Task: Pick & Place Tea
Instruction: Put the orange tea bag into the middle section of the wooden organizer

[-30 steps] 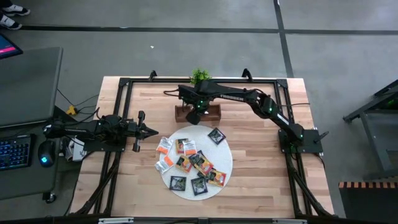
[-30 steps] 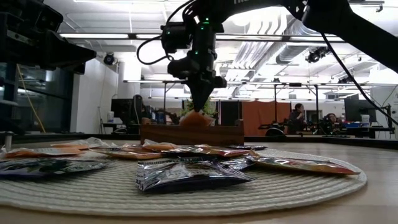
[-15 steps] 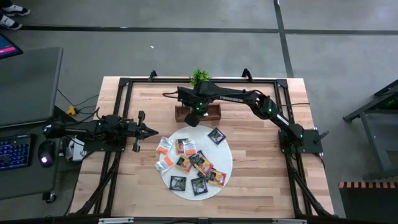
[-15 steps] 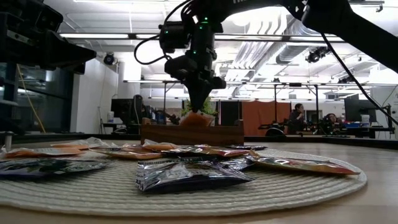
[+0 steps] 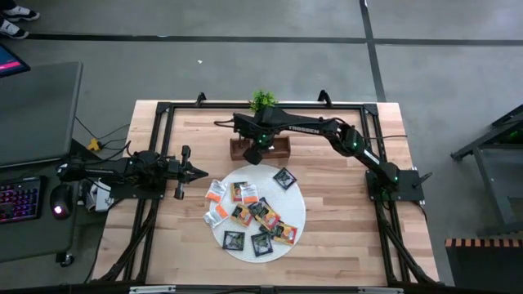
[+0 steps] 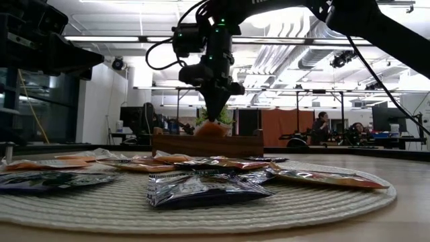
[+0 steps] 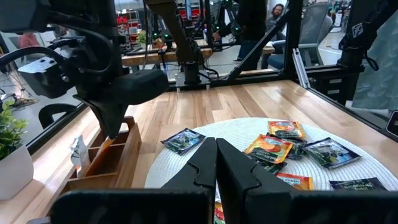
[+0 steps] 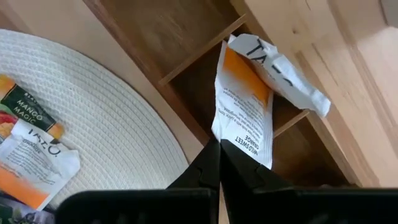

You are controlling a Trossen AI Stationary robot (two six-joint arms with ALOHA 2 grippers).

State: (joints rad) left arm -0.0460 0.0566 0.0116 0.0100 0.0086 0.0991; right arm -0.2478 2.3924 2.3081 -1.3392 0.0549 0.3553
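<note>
My right gripper (image 5: 258, 150) points down over the brown wooden tray (image 5: 283, 148) at the table's far middle and is shut on a white-and-orange tea sachet (image 8: 242, 102). A second white sachet (image 8: 283, 71) lies in the tray beside it, leaning on a divider. Several more tea sachets (image 5: 253, 214), black, orange and white, lie flat on the round white woven mat (image 5: 296, 204) nearer the front. My left gripper (image 5: 201, 171) waits shut and level at the table's left, its fingers (image 7: 216, 158) pointing toward the mat. My right gripper pinches the sachet by its printed edge (image 8: 241, 151) between its two fingers, from above and pointing down. The sachet hangs below the fingertips (image 6: 215, 114), its lower part down inside the tray's middle compartment. Whether it rests on the tray floor I cannot tell.
A small green plant (image 5: 261, 100) in a white pot stands just behind the tray. A black frame (image 5: 163, 110) runs along the table's edges. Bare wood shows right of the mat (image 5: 343, 204). Beyond the left edge are a keyboard and mouse (image 5: 57, 211).
</note>
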